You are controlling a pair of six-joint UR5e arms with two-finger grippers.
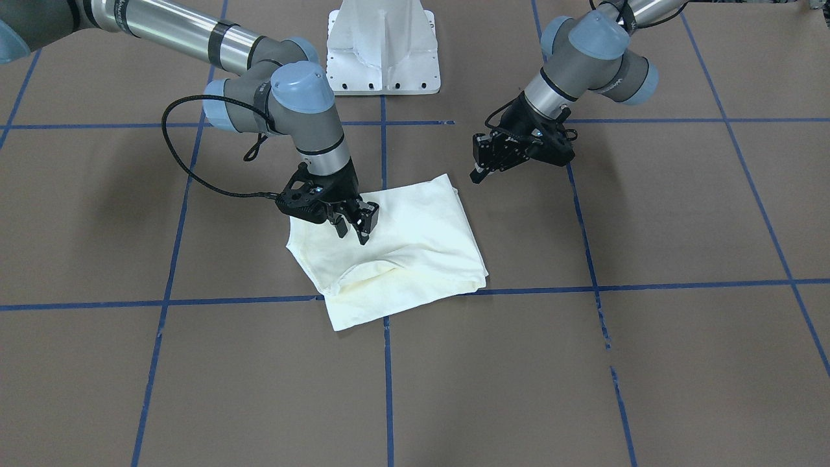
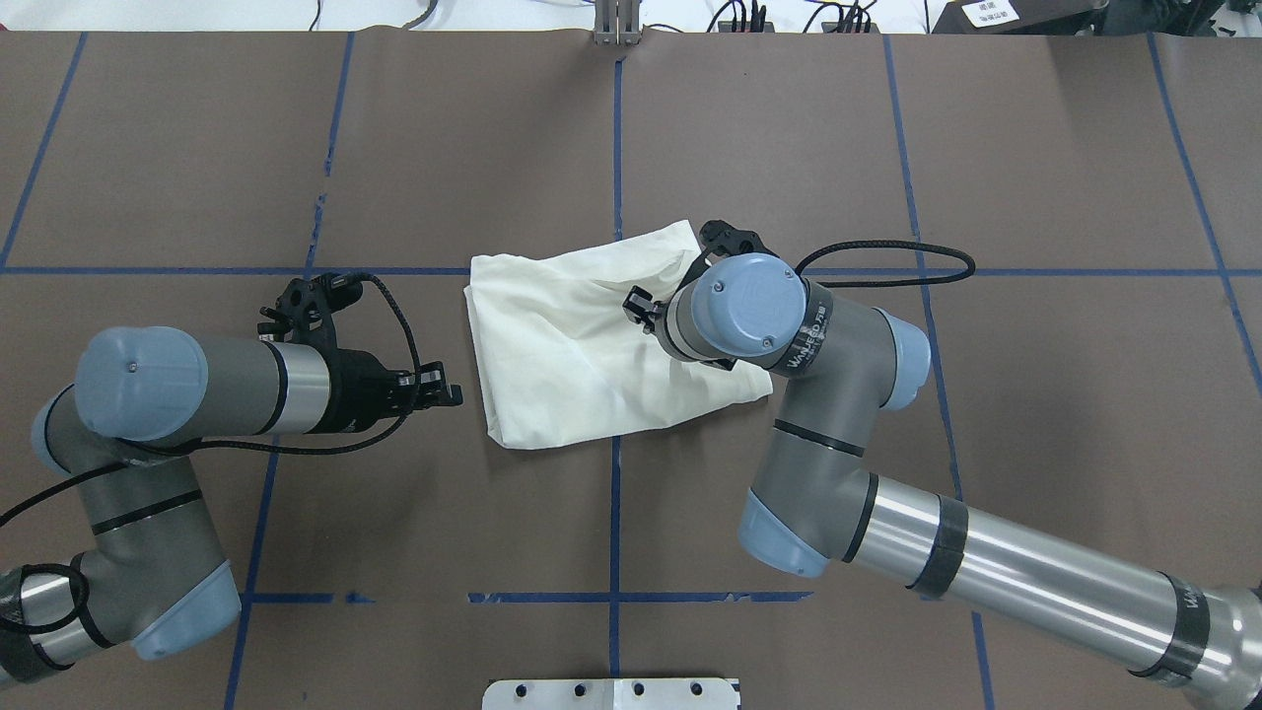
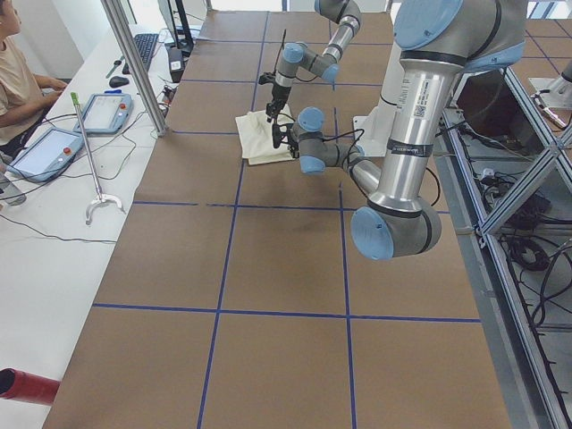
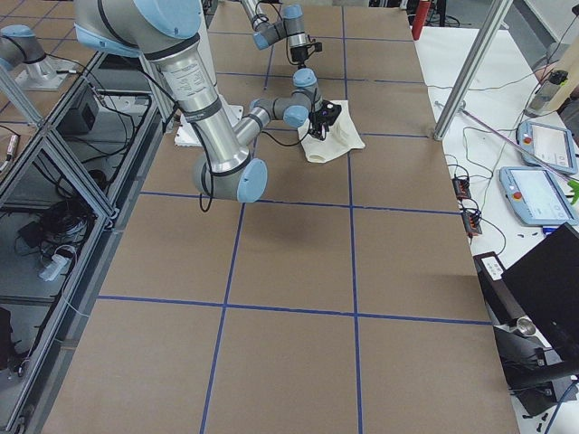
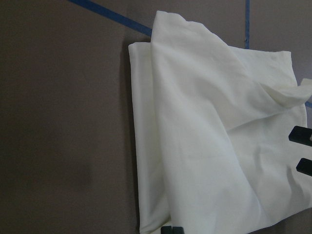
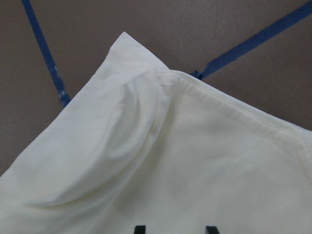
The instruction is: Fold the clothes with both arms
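Note:
The clothes are one cream shirt [image 1: 402, 250], folded into a rough rectangle at the table's middle [image 2: 562, 345], its print hidden. My right gripper [image 1: 353, 233] hangs just over the shirt's robot-side part, open and holding nothing. The right wrist view shows its two fingertips [image 6: 140, 229] apart above the fabric [image 6: 170, 161], near a stitched hem. My left gripper [image 1: 478, 174] hovers off the shirt's edge over bare table [image 2: 452, 392], shut and empty. In the left wrist view its tips [image 5: 171, 229] sit together, with the shirt [image 5: 204, 136] spread ahead.
The white pedestal base [image 1: 382, 52] stands at the robot side. Blue tape lines [image 1: 389, 363] grid the brown table cover. A person [image 3: 18, 80] sits at a side bench with teach pendants [image 3: 98, 112]. An aluminium post [image 3: 134, 63] rises at that table edge.

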